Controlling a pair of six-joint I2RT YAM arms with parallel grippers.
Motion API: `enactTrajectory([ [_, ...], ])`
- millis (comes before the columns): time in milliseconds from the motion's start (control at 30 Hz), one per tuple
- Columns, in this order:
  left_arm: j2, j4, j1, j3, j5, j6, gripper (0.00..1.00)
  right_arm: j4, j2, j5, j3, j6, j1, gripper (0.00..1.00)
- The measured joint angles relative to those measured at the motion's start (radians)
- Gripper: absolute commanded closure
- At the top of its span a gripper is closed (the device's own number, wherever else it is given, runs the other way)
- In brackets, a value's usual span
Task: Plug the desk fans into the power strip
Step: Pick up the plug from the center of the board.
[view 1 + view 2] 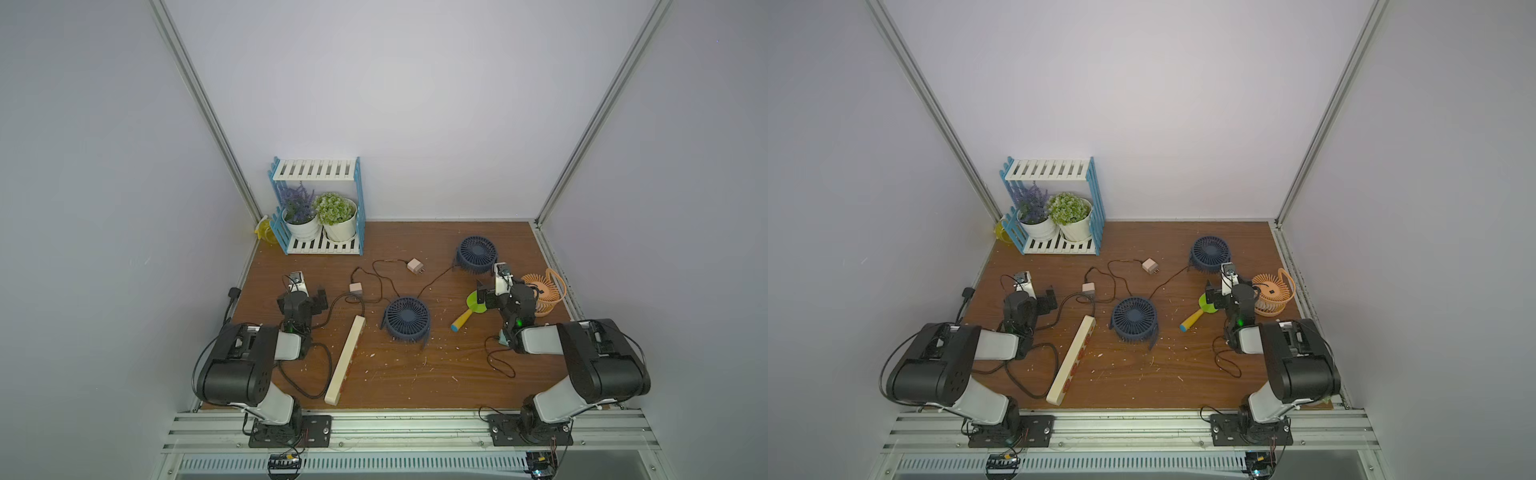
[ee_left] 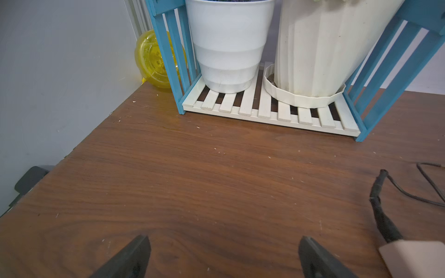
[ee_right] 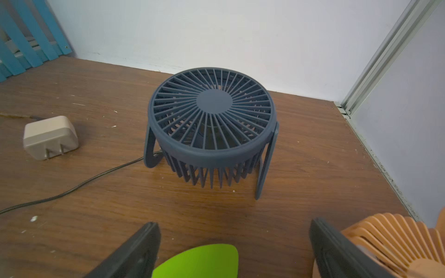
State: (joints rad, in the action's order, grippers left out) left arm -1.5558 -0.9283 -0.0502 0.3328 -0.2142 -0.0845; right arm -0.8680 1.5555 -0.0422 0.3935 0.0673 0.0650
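Observation:
The cream power strip [image 1: 346, 359] [image 1: 1070, 360] lies slantwise left of centre, red sockets along its right face, its thick black cord [image 1: 328, 365] looping under my left arm. One dark blue desk fan [image 1: 406, 319] [image 1: 1134, 318] stands mid-table. Another blue fan [image 1: 476, 254] [image 3: 212, 115] stands at the back right. Two beige plug adapters [image 1: 414, 266] [image 1: 355, 287] lie on thin black cables behind the strip. My left gripper [image 1: 318, 297] [image 2: 224, 242] hangs open over bare wood beside the nearer adapter [image 2: 414, 257]. My right gripper [image 1: 488, 291] [image 3: 234, 225] is open above a green scoop [image 3: 199, 262].
A blue-and-white slatted shelf [image 1: 324, 247] [image 2: 265, 113] with two white plant pots stands at the back left, a yellow bottle [image 2: 154, 62] behind it. An orange fan [image 1: 542, 291] [image 3: 395, 240] sits right of my right gripper. Walls close in three sides.

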Motion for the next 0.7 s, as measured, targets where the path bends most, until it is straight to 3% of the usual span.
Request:
enactTrajectory([
  [567, 0.001, 0.000, 0.000, 0.000, 0.000, 0.000, 0.01, -0.010, 0.000, -0.016, -0.005, -0.003, 0.000, 0.01],
  [700, 0.082, 0.041, 0.000, -0.010, 0.000, 0.002, 0.01, -0.002, -0.082, -0.041, -0.051, -0.010, 0.000, 0.01],
])
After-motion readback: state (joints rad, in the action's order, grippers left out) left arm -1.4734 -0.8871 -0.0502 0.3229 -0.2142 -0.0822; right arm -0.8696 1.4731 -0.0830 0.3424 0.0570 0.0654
